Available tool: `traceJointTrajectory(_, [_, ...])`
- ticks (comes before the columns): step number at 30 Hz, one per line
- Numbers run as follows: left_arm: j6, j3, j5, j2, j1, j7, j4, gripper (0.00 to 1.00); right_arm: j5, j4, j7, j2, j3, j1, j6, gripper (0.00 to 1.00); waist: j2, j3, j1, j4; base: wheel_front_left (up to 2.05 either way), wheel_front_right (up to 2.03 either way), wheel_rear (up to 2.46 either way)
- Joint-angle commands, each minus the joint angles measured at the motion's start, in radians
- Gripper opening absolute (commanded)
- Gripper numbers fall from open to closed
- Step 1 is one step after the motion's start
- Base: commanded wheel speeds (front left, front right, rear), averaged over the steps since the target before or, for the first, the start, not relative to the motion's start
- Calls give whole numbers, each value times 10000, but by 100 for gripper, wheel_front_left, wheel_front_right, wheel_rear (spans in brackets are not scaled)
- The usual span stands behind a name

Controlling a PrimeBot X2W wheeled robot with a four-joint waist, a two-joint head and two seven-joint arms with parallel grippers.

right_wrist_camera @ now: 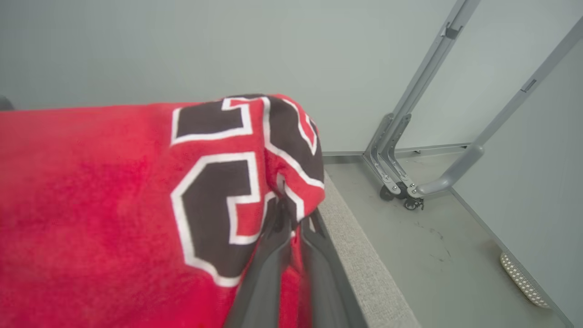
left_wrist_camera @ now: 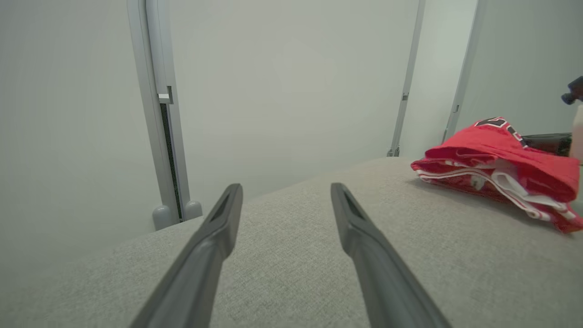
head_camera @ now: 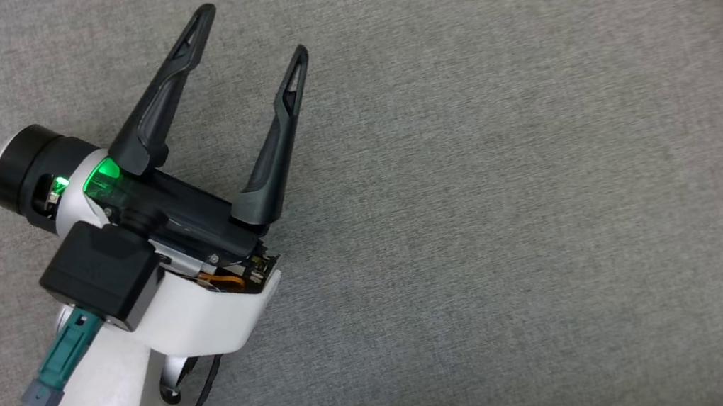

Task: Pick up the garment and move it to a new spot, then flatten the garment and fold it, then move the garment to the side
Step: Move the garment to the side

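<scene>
A: Red cloth with black, white-edged numerals: the garment (right_wrist_camera: 114, 191) lies bunched in layers at the right-hand end of the grey padded table (head_camera: 518, 244), close to its edge. The right gripper (right_wrist_camera: 294, 219) is pinched tight on a fold of it, just under the numerals.

B: And the other arm?

A: The left gripper (head_camera: 251, 32) hovers over bare table, well apart from the garment, its fingers spread wide and holding nothing.

B: So which step is this?

A: A one-handed carry, I judge. It is either the first lift or the last shift aside, and the loose layers don't settle which.

B: How is it done well?

A: The pinch seems to take only a top fold. Lift slowly and watch whether the lower layers come along. If they trail, drag low across the table rather than swing. Mind the edge, too: the floor (right_wrist_camera: 432, 218) lies just beyond it, and a slipped layer could slide off. Leave the left gripper open and out of the path, ready to steady the far side.
</scene>
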Motion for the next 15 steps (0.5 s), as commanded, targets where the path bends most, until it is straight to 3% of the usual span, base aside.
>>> traceJointTrajectory(1, [-18,-4,-67,83,-181,4,24,100,-5,158,-94,-55,-103,-103,-25,100,0,124,0,135,0,0,0])
traceJointTrajectory(8, [100,225,-107,289,223,-6,278,100,-453,934,-1298,578,-782,187,-23,100,0,-340,0,-135,0,0,0])
traceJointTrajectory(15, [411,582,-346,389,1200,-10,578,100,-1047,-366,-2321,1720,-889,1671,-23,100,0,-1601,0,-475,0,0,0])
